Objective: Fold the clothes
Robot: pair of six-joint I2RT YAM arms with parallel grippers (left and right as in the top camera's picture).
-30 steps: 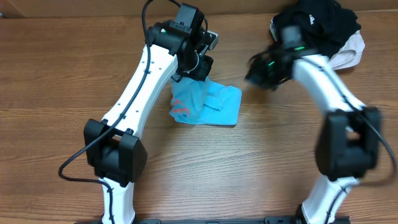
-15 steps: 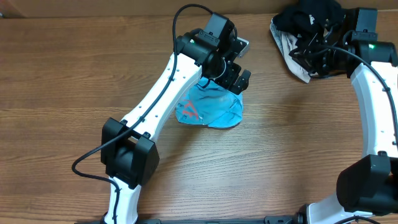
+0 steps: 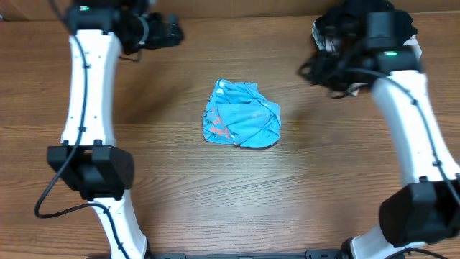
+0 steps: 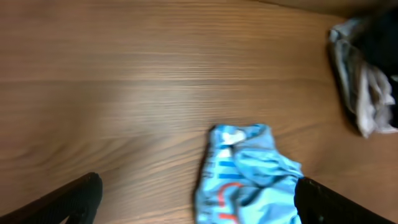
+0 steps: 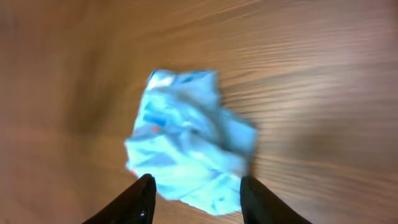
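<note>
The clothes, a light sky-blue T-shirt [image 3: 242, 115] with red-pink print, lie crumpled in a loose heap mid-table, touched by neither gripper. My left gripper [image 3: 169, 32] hovers at the far back left, well away from the shirt. In the left wrist view this gripper [image 4: 196, 205] is wide open and empty, with the shirt [image 4: 249, 180] on the table far beneath it. My right gripper [image 3: 320, 68] hangs blurred at the back right. Seen from its wrist, the right gripper [image 5: 199, 202] is open, holding nothing, and the shirt [image 5: 189, 143] lies beyond the fingertips.
A pile of black garments [image 3: 359, 18] with a beige one [image 3: 323, 39] sits at the back right corner, right by my right arm. It also shows as the pile [image 4: 367, 74] at the right edge of the left wrist view.
My left gripper opened, let go of the shirt and swung away to the far back left. The right gripper's jaws opened and that arm rose. The shirt now lies free.
</note>
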